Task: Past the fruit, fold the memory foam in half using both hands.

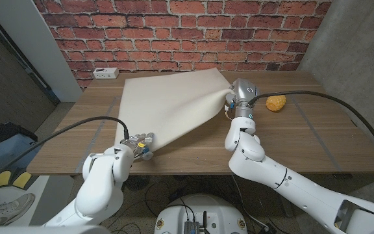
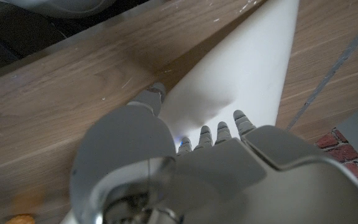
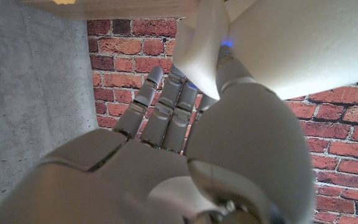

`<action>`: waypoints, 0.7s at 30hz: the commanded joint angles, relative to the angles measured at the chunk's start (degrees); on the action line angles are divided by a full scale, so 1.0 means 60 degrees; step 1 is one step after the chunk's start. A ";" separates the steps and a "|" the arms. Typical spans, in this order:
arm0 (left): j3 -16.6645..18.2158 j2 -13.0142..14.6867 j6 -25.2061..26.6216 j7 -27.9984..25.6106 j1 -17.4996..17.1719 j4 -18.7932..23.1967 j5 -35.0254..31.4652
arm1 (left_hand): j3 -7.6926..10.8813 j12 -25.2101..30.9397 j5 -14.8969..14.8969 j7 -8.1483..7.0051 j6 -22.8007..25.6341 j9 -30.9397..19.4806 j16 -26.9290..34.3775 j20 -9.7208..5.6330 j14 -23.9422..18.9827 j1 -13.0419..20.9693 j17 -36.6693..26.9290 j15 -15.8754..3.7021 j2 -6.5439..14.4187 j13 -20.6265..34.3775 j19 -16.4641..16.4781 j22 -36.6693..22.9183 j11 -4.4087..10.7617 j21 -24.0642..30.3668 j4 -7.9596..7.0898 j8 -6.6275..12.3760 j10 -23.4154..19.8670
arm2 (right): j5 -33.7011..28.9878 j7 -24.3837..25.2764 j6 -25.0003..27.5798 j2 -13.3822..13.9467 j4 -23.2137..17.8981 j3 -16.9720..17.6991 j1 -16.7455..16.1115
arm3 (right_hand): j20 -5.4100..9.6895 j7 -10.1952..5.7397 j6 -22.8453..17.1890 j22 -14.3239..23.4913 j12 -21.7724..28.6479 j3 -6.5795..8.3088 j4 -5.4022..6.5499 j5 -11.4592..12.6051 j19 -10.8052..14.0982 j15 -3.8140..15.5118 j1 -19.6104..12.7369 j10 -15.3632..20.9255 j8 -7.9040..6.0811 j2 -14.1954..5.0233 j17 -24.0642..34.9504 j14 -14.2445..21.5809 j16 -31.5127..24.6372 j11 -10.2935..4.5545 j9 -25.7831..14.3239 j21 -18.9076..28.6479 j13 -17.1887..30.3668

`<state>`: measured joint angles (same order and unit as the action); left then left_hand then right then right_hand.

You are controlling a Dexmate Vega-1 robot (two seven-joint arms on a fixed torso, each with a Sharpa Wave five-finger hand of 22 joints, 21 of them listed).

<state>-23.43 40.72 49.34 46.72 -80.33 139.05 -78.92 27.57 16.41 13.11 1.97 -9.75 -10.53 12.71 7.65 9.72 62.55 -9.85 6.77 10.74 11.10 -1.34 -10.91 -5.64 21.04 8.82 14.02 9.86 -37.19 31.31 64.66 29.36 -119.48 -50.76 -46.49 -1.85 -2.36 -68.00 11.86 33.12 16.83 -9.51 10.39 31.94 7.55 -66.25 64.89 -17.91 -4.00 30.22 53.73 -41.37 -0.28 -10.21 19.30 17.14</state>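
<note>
Slip risk: my right hand (image 1: pixel 234 99) pinches only the foam's near right corner, thumb against fingers (image 3: pixel 166 109); a tug could pull it free.
Left hand (image 1: pixel 138 143): fingers (image 2: pixel 219 132) curl over the near left corner (thumb underneath, I judge).
Memory foam (image 1: pixel 171 107): cream sheet, lying skewed mid-desk, right corner raised.
Fruit (image 1: pixel 276 103): just beside my right hand; the sleeve could knock it.

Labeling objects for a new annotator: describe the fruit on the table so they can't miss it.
Start at the wooden table in front of the brick wall. On the robot's right side, just beyond the raised corner of the big cream foam sheet, sits the fruit. It is the only small, round, yellow-orange thing there; everything near it is white or wood.
</note>
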 commanded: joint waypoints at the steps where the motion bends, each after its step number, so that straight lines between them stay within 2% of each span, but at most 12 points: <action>1: -0.0317 -0.2256 0.1005 -0.4833 -0.0637 -0.2357 -0.5823 | 0.0224 0.0592 -0.0157 -0.0305 0.0511 0.0009 0.0182 -0.0508 -0.2059 0.0714 0.0005 -0.1192 -0.0129 -0.0041 0.1928 -0.0022 0.1091 0.0791 0.0090 0.0431 -0.1281 | 0.0080 0.0142 -0.0296 0.0128 -0.0117 0.0172 -0.0191 | 0.0059 0.0571 -0.0882 0.0039 0.0059 0.0098 -0.0005 0.0002 0.0021 0.0440 0.0086 0.0261 0.0003 0.0004 0.0058 0.0107 -0.0033 0.0225 -0.0312 0.0072 0.0317; 2: -0.0308 -0.2406 0.1240 -0.5807 -0.0651 -0.2582 -0.5569 | 0.0071 0.0715 -0.0211 -0.0556 0.1448 0.0003 0.0263 -0.0638 -0.2817 0.0721 -0.0004 -0.1563 -0.0168 -0.0054 0.2397 -0.0054 0.1510 0.1047 0.0033 0.0575 -0.2151 | 0.0069 0.0156 -0.0292 0.0122 -0.0114 0.0182 -0.0200 | 0.0063 0.0578 -0.0892 0.0039 0.0062 0.0107 0.0000 0.0002 0.0019 0.0442 0.0096 0.0262 0.0007 0.0004 0.0057 0.0111 -0.0028 0.0222 -0.0313 0.0074 0.0326; 5: -0.0236 -0.2749 0.1768 -0.8500 -0.0635 -0.3101 -0.4449 | -0.0210 0.0894 -0.0311 -0.0944 0.3173 -0.0009 0.0523 -0.0846 -0.4534 0.0358 -0.0012 -0.2196 -0.0333 -0.0059 0.3253 -0.0167 0.2056 0.1643 -0.0129 0.0822 -0.3733 | 0.0090 0.0219 -0.0375 0.0116 -0.0116 0.0260 -0.0268 | 0.0065 0.0576 -0.0899 0.0039 0.0068 0.0128 -0.0005 0.0000 0.0017 0.0452 0.0101 0.0265 0.0013 0.0019 0.0062 0.0103 -0.0018 0.0208 -0.0328 0.0082 0.0346; 7: -0.0180 -0.2923 0.1994 -1.0132 -0.0595 -0.3365 -0.3629 | -0.0160 0.1050 -0.0323 -0.1074 0.4391 -0.0019 0.0628 -0.0985 -0.5491 0.0175 -0.0021 -0.2478 -0.0220 -0.0051 0.3655 -0.0234 0.2067 0.2006 -0.0175 0.1055 -0.4785 | 0.0085 0.0205 -0.0398 0.0149 -0.0135 0.0269 -0.0294 | 0.0067 0.0580 -0.0896 0.0040 0.0071 0.0140 -0.0007 0.0000 0.0016 0.0446 0.0101 0.0267 0.0021 0.0023 0.0068 0.0112 -0.0021 0.0215 -0.0332 0.0085 0.0356; 8: -0.0145 -0.3018 0.2066 -1.0861 -0.0577 -0.3439 -0.3176 | -0.0101 0.1130 -0.0336 -0.1130 0.4974 -0.0021 0.0681 -0.1081 -0.6048 0.0102 -0.0007 -0.2626 -0.0231 -0.0047 0.3820 -0.0268 0.2227 0.2197 -0.0157 0.1146 -0.5364 | 0.0092 0.0212 -0.0400 0.0141 -0.0141 0.0290 -0.0317 | 0.0080 0.0575 -0.0904 0.0040 0.0068 0.0145 -0.0005 0.0000 0.0016 0.0458 0.0107 0.0256 0.0022 0.0026 0.0074 0.0106 -0.0021 0.0179 -0.0335 0.0088 0.0363; 9: -0.0099 -0.3064 0.2062 -1.1534 -0.0579 -0.3454 -0.2692 | -0.0038 0.1178 -0.0344 -0.1194 0.5549 -0.0027 0.0723 -0.1145 -0.6478 0.0020 -0.0017 -0.2758 -0.0184 -0.0045 0.3951 -0.0296 0.2210 0.2360 -0.0192 0.1258 -0.5782 | 0.0078 0.0210 -0.0382 0.0140 -0.0143 0.0288 -0.0321 | 0.0080 0.0561 -0.0910 0.0040 0.0067 0.0147 -0.0006 -0.0001 0.0016 0.0451 0.0110 0.0251 0.0026 0.0033 0.0080 0.0102 -0.0022 0.0183 -0.0331 0.0090 0.0368; 10: -0.0048 -0.3043 0.1983 -1.2105 -0.0605 -0.3424 -0.2236 | 0.0026 0.1296 -0.0366 -0.1203 0.6116 -0.0032 0.0772 -0.1167 -0.6926 -0.0109 -0.0031 -0.2792 -0.0135 -0.0035 0.4133 -0.0330 0.2305 0.2566 -0.0265 0.1357 -0.6405 | 0.0066 0.0210 -0.0394 0.0157 -0.0154 0.0287 -0.0331 | 0.0078 0.0556 -0.0914 0.0040 0.0066 0.0156 -0.0002 -0.0002 0.0014 0.0447 0.0118 0.0244 0.0031 0.0033 0.0081 0.0110 -0.0021 0.0190 -0.0332 0.0093 0.0375; 11: 0.0000 -0.3017 0.1890 -1.2588 -0.0641 -0.3367 -0.1811 | 0.0242 0.1353 -0.0420 -0.1106 0.7222 -0.0037 0.0862 -0.1217 -0.7902 -0.0308 -0.0050 -0.2943 -0.0071 -0.0029 0.4479 -0.0406 0.2288 0.3030 -0.0355 0.1499 -0.7270 | 0.0048 0.0223 -0.0379 0.0150 -0.0156 0.0289 -0.0340 | 0.0078 0.0561 -0.0910 0.0040 0.0068 0.0162 0.0000 -0.0001 0.0017 0.0450 0.0122 0.0246 0.0034 0.0032 0.0084 0.0113 -0.0021 0.0185 -0.0338 0.0096 0.0381; 12: 0.0035 -0.2931 0.1787 -1.2936 -0.0680 -0.3305 -0.1501 | 0.0324 0.1374 -0.0433 -0.1082 0.7491 -0.0042 0.0873 -0.1218 -0.8141 -0.0363 -0.0051 -0.2986 -0.0030 -0.0026 0.4542 -0.0425 0.2334 0.3153 -0.0397 0.1522 -0.7526 | 0.0040 0.0224 -0.0384 0.0159 -0.0170 0.0296 -0.0352 | 0.0090 0.0567 -0.0910 0.0040 0.0070 0.0164 0.0000 -0.0002 0.0020 0.0457 0.0124 0.0248 0.0036 0.0035 0.0100 0.0102 -0.0030 0.0192 -0.0345 0.0100 0.0387; 14: 0.0020 -0.2795 0.1766 -1.3205 -0.0688 -0.3229 -0.1265 | 0.0631 0.1546 -0.0497 -0.1125 0.8719 -0.0060 0.0987 -0.1231 -0.9080 -0.0580 -0.0091 -0.3052 0.0047 -0.0002 0.4843 -0.0485 0.2353 0.3627 -0.0610 0.1730 -0.8665 | 0.0015 0.0236 -0.0403 0.0180 -0.0195 0.0307 -0.0376 | 0.0086 0.0569 -0.0917 0.0040 0.0072 0.0181 0.0004 -0.0001 0.0020 0.0455 0.0131 0.0246 0.0045 0.0031 0.0106 0.0110 -0.0030 0.0187 -0.0343 0.0105 0.0400; 18: -0.0026 -0.2319 0.1623 -1.2858 -0.0779 -0.2779 -0.1020 | 0.1178 0.1829 -0.0425 -0.1036 0.9367 -0.0156 0.1042 -0.1219 -1.0127 -0.0809 -0.0171 -0.3208 0.0126 0.0277 0.4731 -0.0543 0.2654 0.4177 -0.1023 0.1761 -1.0128 | -0.0001 0.0219 -0.0445 0.0226 -0.0254 0.0340 -0.0432 | 0.0108 0.0553 -0.0914 0.0040 0.0072 0.0210 0.0001 -0.0002 0.0015 0.0442 0.0145 0.0231 0.0057 0.0051 0.0113 0.0102 -0.0017 0.0178 -0.0366 0.0115 0.0428; 21: -0.0048 -0.1922 0.1528 -1.2128 -0.0869 -0.2326 -0.1106 | 0.1364 0.1993 -0.0347 -0.0983 0.9552 -0.0305 0.0905 -0.1234 -1.0210 -0.0850 -0.0160 -0.3223 0.0100 0.0540 0.4592 -0.0534 0.2826 0.4347 -0.1164 0.1887 -1.0518 | -0.0051 0.0218 -0.0383 0.0242 -0.0327 0.0346 -0.0496 | 0.0109 0.0538 -0.0914 0.0040 0.0077 0.0234 -0.0002 -0.0001 0.0007 0.0458 0.0148 0.0246 0.0072 0.0057 0.0125 0.0098 -0.0014 0.0201 -0.0370 0.0120 0.0440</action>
<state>-23.85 25.86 58.80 12.65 -84.13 121.98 -91.03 34.55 27.07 10.30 -4.14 46.34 -11.49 18.64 0.29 -50.61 58.03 -10.56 -6.28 10.42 12.74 27.21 -14.00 9.11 46.18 2.67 24.63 -49.00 -36.81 32.50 62.48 30.32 -120.53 -49.15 -48.45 -1.43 -2.36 -69.03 11.85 33.11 17.66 -9.48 10.18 31.93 7.70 -65.27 64.89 -17.19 -3.31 30.69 53.88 -41.37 -0.28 -10.21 19.74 18.82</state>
